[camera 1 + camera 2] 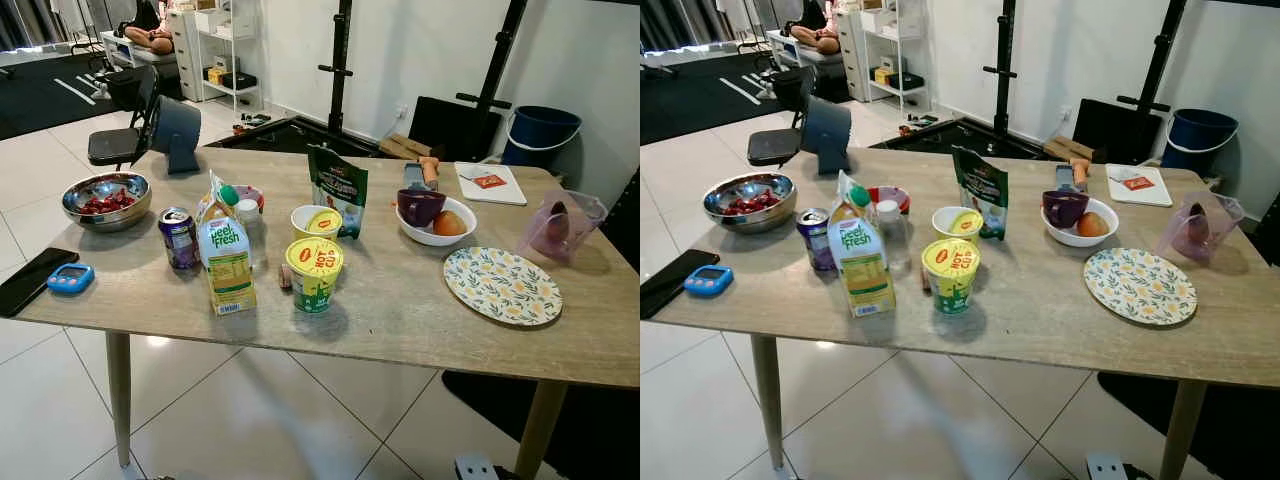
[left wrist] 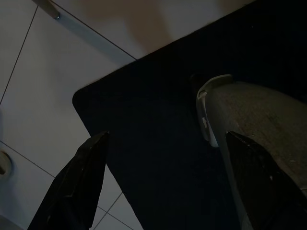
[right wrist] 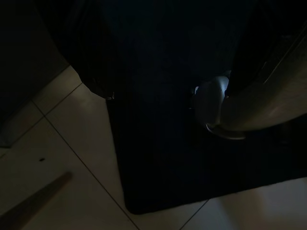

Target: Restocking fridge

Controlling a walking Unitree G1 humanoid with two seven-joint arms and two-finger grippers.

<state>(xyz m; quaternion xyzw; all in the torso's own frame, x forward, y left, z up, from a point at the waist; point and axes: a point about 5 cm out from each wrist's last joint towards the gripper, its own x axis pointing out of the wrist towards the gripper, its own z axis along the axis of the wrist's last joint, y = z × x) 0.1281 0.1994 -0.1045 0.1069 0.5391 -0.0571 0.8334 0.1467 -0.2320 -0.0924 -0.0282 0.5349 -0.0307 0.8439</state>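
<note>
On the wooden table (image 1: 400, 320) stand a Peel Fresh juice carton (image 1: 226, 262), a purple drink can (image 1: 180, 238), a yellow-lidded tub (image 1: 314, 272), a small white cup with a yellow lid (image 1: 316, 221) and a dark green pouch (image 1: 338, 188). A white bowl (image 1: 436, 232) holds a purple cup and an orange fruit. Both arms hang low beside my legs. The left gripper (image 2: 170, 184) is open over a dark mat (image 2: 158, 143). In the dim right wrist view, the right gripper (image 3: 182, 81) is open over the same kind of mat, holding nothing.
A steel bowl (image 1: 105, 198) of red food, a black phone (image 1: 35, 278) and a blue device (image 1: 70, 277) lie at the table's left. A floral plate (image 1: 502, 285) and pink jug (image 1: 562, 225) sit at the right. Behind are a fan (image 1: 172, 130), a chair (image 1: 115, 145), a blue bucket (image 1: 543, 132).
</note>
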